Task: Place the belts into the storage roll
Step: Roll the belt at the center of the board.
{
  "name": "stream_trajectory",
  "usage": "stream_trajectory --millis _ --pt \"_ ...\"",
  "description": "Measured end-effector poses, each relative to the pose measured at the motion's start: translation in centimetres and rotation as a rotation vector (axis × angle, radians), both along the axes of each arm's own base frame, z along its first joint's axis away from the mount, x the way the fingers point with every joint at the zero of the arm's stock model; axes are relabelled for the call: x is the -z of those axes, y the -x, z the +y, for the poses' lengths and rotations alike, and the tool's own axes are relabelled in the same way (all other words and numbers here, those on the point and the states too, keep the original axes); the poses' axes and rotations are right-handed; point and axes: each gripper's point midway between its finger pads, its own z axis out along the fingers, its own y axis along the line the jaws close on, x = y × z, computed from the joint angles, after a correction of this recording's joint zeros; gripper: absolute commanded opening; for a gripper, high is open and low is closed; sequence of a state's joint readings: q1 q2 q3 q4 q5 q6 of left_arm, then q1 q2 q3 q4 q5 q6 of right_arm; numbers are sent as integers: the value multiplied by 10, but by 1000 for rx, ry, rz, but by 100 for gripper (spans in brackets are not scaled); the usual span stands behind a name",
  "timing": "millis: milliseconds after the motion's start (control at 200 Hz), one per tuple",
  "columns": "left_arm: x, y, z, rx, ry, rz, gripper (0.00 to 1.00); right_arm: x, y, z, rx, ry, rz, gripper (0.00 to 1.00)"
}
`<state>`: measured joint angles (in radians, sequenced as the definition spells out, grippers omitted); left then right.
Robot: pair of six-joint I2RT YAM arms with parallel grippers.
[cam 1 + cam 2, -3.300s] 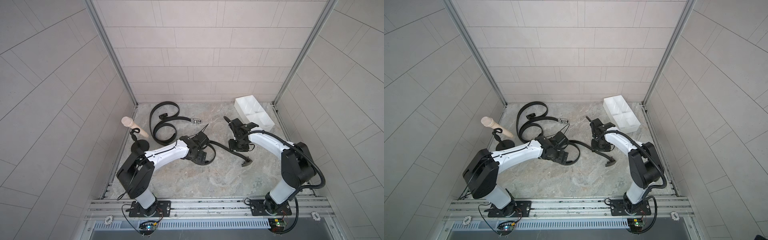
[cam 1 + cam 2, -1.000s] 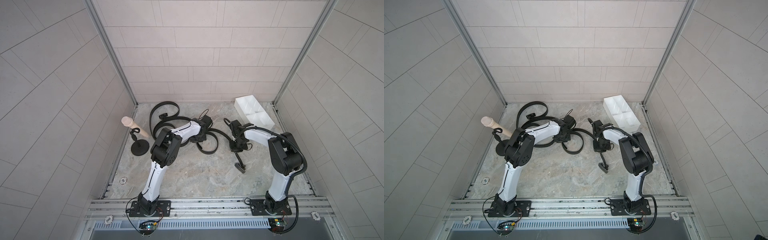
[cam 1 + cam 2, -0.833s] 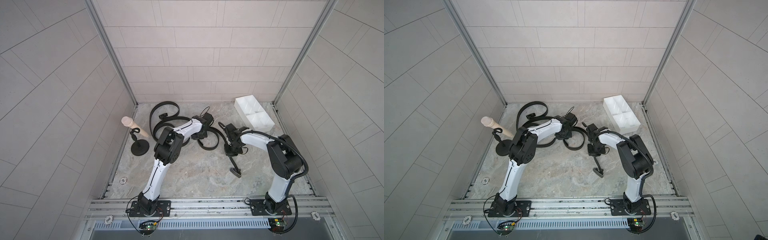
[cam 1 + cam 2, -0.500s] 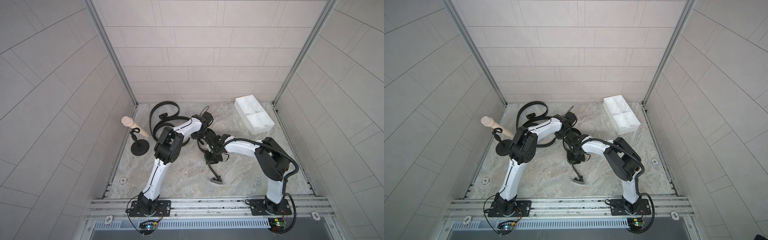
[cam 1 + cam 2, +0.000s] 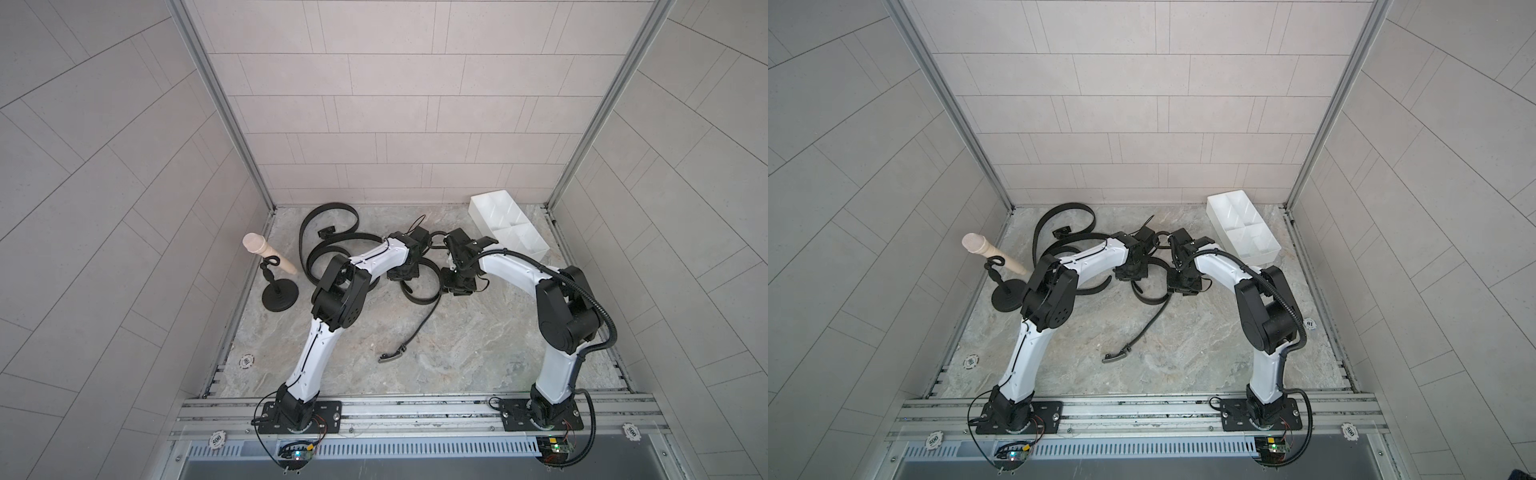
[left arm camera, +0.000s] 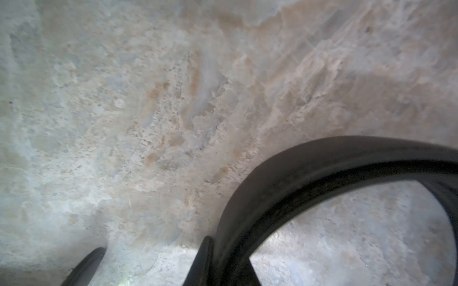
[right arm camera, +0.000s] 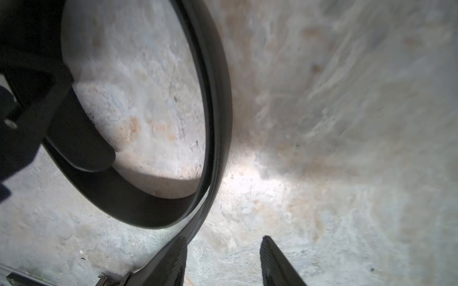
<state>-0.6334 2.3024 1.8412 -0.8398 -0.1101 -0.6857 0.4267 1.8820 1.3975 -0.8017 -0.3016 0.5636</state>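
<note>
In both top views a black belt lies in a loose loop mid-table, and its tail runs toward the front to a buckle. My left gripper is shut on this belt's strap. Just to the loop's right, my right gripper stands open; the strap runs along the outside of one finger, and nothing lies between the fingers. More belts curl at the back left. The storage roll, a white divided tray, stands at the back right.
A black round-based stand with a beige peg stands at the left edge. Walls close the table on three sides and a metal rail runs along the front.
My right gripper dragged the belt leftward, then opened, let go and drew back right. The buckle end slid left and toward the front. The left gripper kept its hold.
</note>
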Motion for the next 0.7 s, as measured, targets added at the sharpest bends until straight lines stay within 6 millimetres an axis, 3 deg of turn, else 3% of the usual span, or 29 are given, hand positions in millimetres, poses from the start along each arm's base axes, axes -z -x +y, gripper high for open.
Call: stream_trajectory --millis 140,270,541,621,701 --pt "0 0 0 10 1 3 22 12 -22 5 -32 41 -21 50" --pt "0 4 -1 30 15 5 29 36 -23 5 -53 77 4 41" --pt "-4 32 5 103 55 48 79 43 -23 0 -60 122 -5 33" --pt "-11 40 9 117 64 46 85 43 -23 -1 -62 132 -9 33" --pt "-30 47 11 135 84 10 86 43 -23 -1 -56 139 -11 32"
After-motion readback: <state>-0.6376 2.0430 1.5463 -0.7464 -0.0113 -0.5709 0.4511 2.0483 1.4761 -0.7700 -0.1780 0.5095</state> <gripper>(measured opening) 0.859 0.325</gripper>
